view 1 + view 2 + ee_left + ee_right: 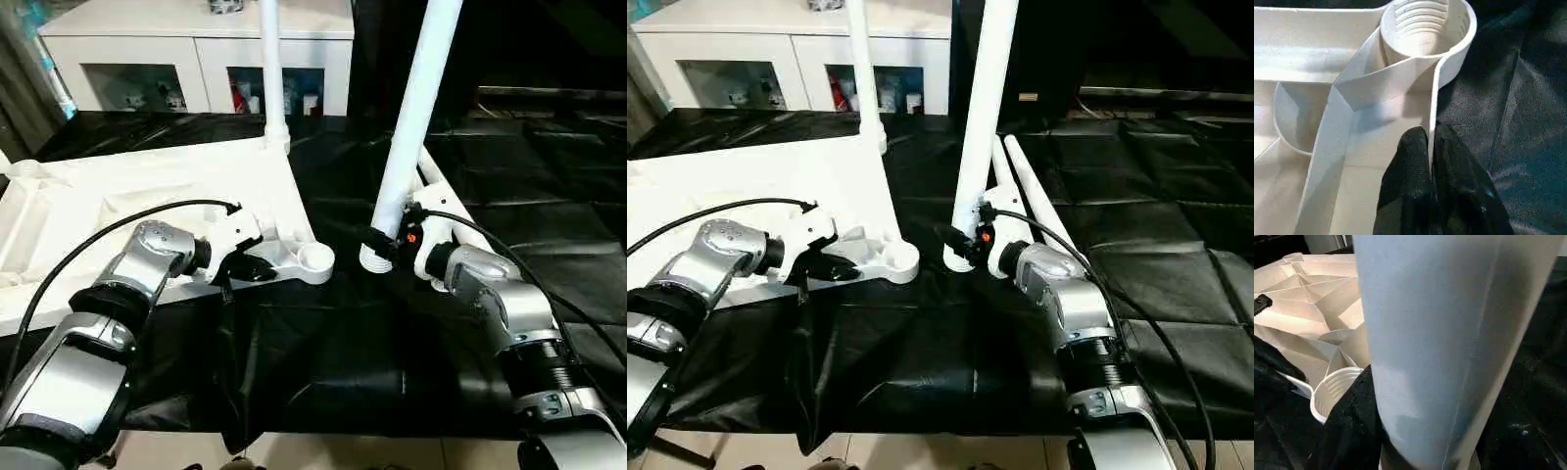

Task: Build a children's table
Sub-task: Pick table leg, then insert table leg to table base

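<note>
The white table top (pixel 118 196) lies underside up on black cloth. Its near corner socket (pixel 315 258) is empty, and its threads show in the left wrist view (pixel 1425 24). My left gripper (pixel 257 266) is shut on the thin rim wall just left of that socket, with the fingertips (pixel 1415 147) pinching the wall. One white leg (pixel 274 69) stands upright in the far corner socket. My right gripper (pixel 387 243) is shut on the lower end of a second leg (pixel 416 108). This leg leans slightly, and its foot is held above the cloth to the right of the empty socket.
Two more white legs (pixel 1038 196) lie on the black cloth (pixel 323 362) behind my right gripper. A white cabinet with glass doors (pixel 196 59) stands at the back. The cloth's front edge hangs over pale floor near the bottom of the eye views.
</note>
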